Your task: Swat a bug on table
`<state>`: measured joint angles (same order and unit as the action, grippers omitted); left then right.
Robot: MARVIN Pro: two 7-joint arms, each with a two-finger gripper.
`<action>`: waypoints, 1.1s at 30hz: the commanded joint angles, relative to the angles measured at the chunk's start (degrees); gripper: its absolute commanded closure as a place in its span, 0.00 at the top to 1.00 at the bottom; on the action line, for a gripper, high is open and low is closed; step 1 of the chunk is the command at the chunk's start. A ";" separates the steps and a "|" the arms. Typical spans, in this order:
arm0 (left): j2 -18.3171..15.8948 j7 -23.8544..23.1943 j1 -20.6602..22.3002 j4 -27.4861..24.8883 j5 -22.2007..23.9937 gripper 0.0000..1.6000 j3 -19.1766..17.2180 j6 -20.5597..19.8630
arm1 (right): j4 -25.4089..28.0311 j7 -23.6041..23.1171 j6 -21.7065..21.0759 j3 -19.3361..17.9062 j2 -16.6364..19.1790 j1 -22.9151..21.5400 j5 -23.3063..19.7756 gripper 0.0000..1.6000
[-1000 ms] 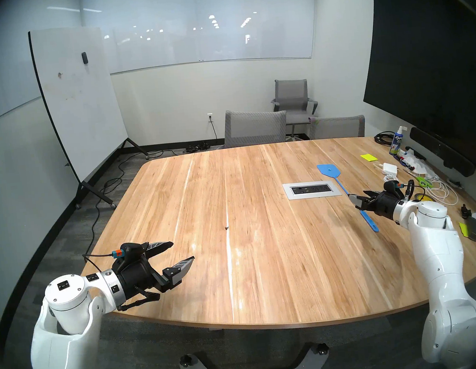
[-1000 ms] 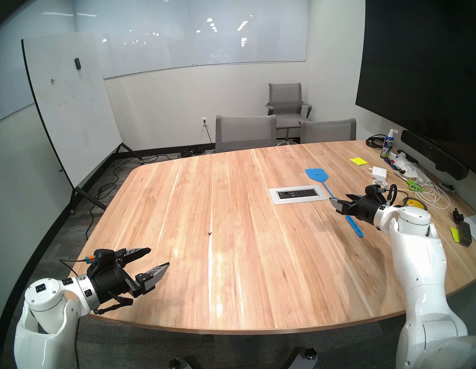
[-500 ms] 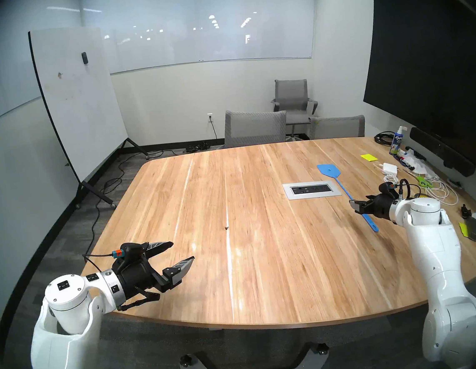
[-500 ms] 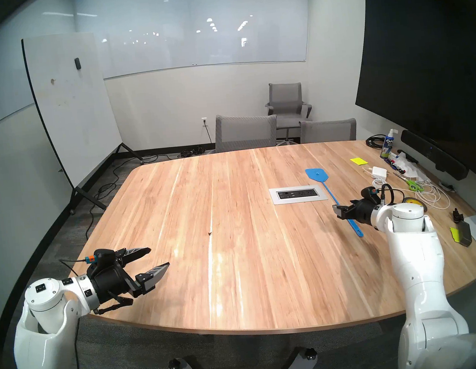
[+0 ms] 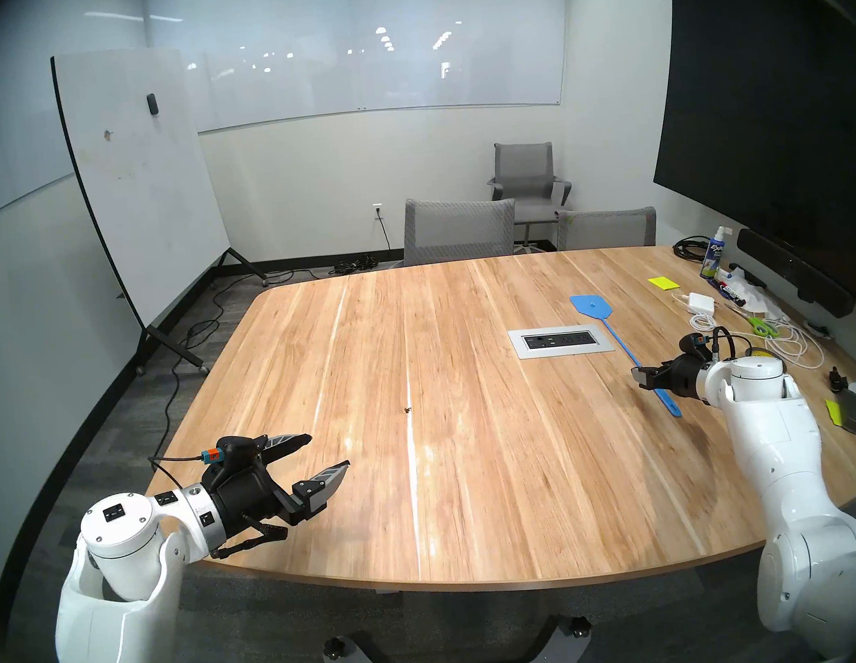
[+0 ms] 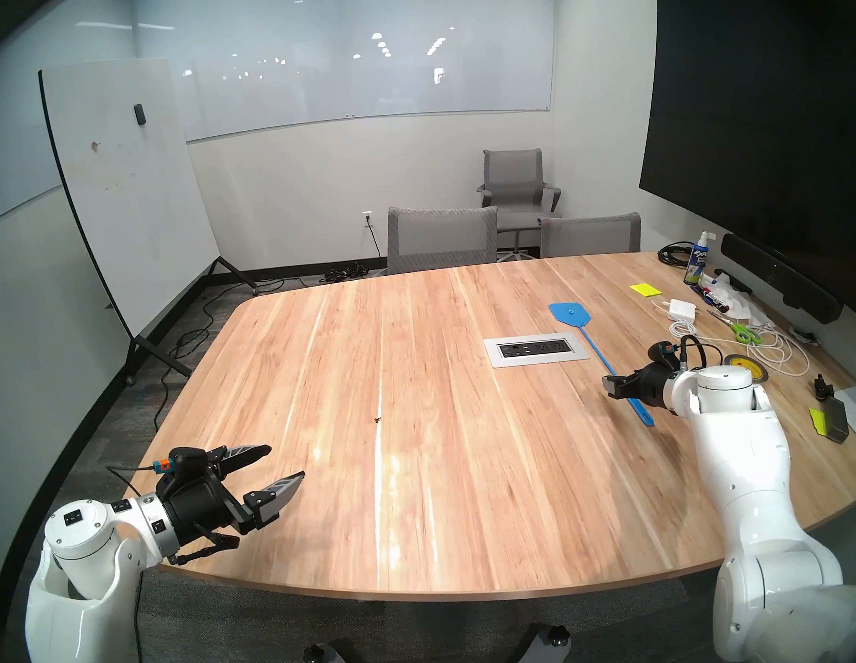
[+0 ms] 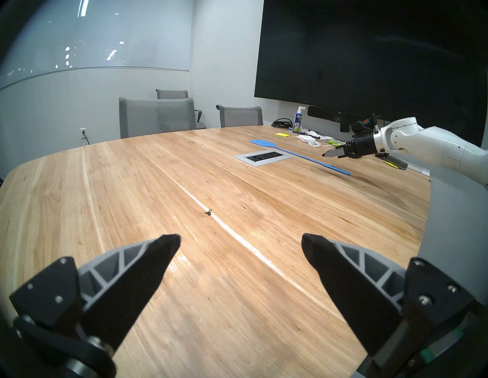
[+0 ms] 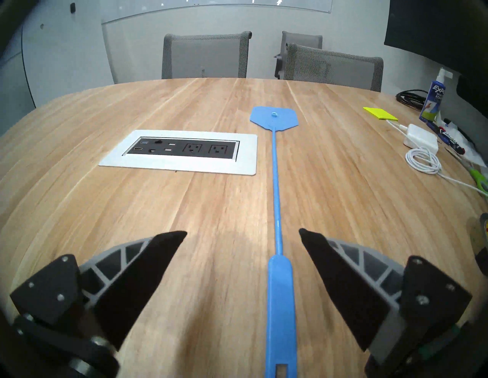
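The bug [image 5: 408, 409] [image 7: 208, 212] is a tiny dark speck on the light wood table [image 5: 481, 474], left of centre. My left gripper [image 5: 328, 451] [image 7: 240, 237] hovers open and empty over the near left edge, a short way before the bug. A blue fly swatter [image 5: 592, 306] [image 8: 280, 290] lies flat on the right side with its handle pointing toward me. My right gripper [image 5: 646, 375] [image 8: 243, 232] is open and low over that handle. The handle runs between the spread fingers, nearer the right one, and neither finger touches it.
A grey power-outlet panel [image 5: 561, 340] is set into the table left of the swatter. A charger [image 5: 702, 301], white cables, green scissors [image 5: 761, 326], a spray bottle [image 5: 714, 256], sticky notes and a tape roll crowd the right edge. Grey chairs [image 5: 458, 229] stand at the far side.
My right gripper has come down and slightly back over the swatter handle, staying open. The left arm, the swatter and the bug have not moved.
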<state>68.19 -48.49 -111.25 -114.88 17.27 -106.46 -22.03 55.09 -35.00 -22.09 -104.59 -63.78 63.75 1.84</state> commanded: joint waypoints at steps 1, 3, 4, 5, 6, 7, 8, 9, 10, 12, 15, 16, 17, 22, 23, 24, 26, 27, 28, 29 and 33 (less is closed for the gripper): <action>-0.12 -0.06 0.06 -0.75 0.01 1.00 -0.09 -0.04 | -1.50 -0.56 1.03 0.06 1.41 -4.45 -0.13 1.00; -0.11 -0.07 0.06 -0.76 0.00 1.00 -0.10 -0.04 | -2.28 -0.77 1.23 0.31 1.61 -4.93 0.02 1.00; -0.11 -0.07 0.06 -0.76 0.00 1.00 -0.10 -0.04 | -2.60 -0.84 1.28 0.41 1.67 -5.15 0.07 1.00; -0.10 -0.08 0.06 -0.76 -0.01 1.00 -0.10 -0.04 | -2.92 -0.89 1.41 0.49 1.72 -5.36 0.13 1.00; -0.10 -0.08 0.07 -0.76 -0.01 1.00 -0.10 -0.04 | -3.23 -1.15 1.32 0.72 1.86 -5.59 0.27 1.00; -0.10 -0.08 0.07 -0.76 -0.01 1.00 -0.10 -0.05 | -3.52 -1.19 1.43 0.79 1.88 -5.77 0.34 1.00; -0.10 -0.08 0.07 -0.76 -0.02 1.00 -0.11 -0.05 | -3.89 -1.33 1.55 1.01 1.96 -6.00 0.52 1.00; -0.09 -0.09 0.07 -0.76 -0.02 1.00 -0.11 -0.05 | -4.25 -1.62 1.44 1.23 2.06 -6.25 0.62 1.00; -0.09 -0.09 0.07 -0.76 -0.02 1.00 -0.11 -0.05 | -4.47 -1.66 1.56 1.36 2.06 -6.39 0.72 1.00; -0.08 -0.09 0.07 -0.77 -0.03 1.00 -0.11 -0.06 | -4.96 -1.89 1.59 1.72 2.07 -6.75 0.96 1.00; -0.08 -0.10 0.07 -0.77 -0.04 1.00 -0.12 -0.06 | -5.70 -1.81 1.75 2.15 1.96 -7.23 1.31 1.00; -0.07 -0.10 0.06 -0.78 -0.04 1.00 -0.12 -0.07 | -6.05 -1.86 1.39 2.33 1.96 -7.48 1.44 1.00; -0.07 -0.10 0.06 -0.78 -0.05 1.00 -0.12 -0.07 | -6.36 -1.79 1.49 2.40 1.91 -7.63 1.52 1.00; -0.06 -0.11 0.06 -0.80 -0.07 1.00 -0.13 -0.09 | -9.16 -1.40 1.34 3.52 2.00 -9.05 2.78 1.00; -0.06 -0.11 0.06 -0.79 -0.07 1.00 -0.13 -0.09 | -9.48 -1.11 1.57 3.66 1.96 -9.20 3.04 1.00; -0.05 -0.12 0.06 -0.79 -0.07 1.00 -0.13 -0.09 | -10.08 -1.04 1.39 4.07 2.03 -9.59 3.58 1.00; -0.04 -0.13 0.07 -0.79 -0.08 1.00 -0.13 -0.08 | -10.85 -0.23 2.03 4.37 1.91 -9.90 4.22 1.00; -0.04 -0.13 0.07 -0.79 -0.08 1.00 -0.14 -0.08 | -11.28 -0.18 1.95 4.47 1.92 -10.12 4.35 1.00; -0.04 -0.13 0.07 -0.79 -0.08 1.00 -0.14 -0.08 | -11.60 -0.04 2.07 4.51 1.90 -10.26 4.48 1.00; -0.04 -0.13 0.07 -0.78 -0.09 1.00 -0.14 -0.08 | -11.99 0.09 2.17 4.62 1.94 -10.46 4.71 1.00; -0.02 -0.15 0.08 -0.78 -0.10 1.00 -0.14 -0.08 | -13.20 0.49 2.68 4.79 2.09 -10.94 5.25 1.00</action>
<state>68.30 -48.59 -111.20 -114.87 17.18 -106.50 -22.04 42.38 -35.34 -20.46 -99.90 -62.49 55.90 6.70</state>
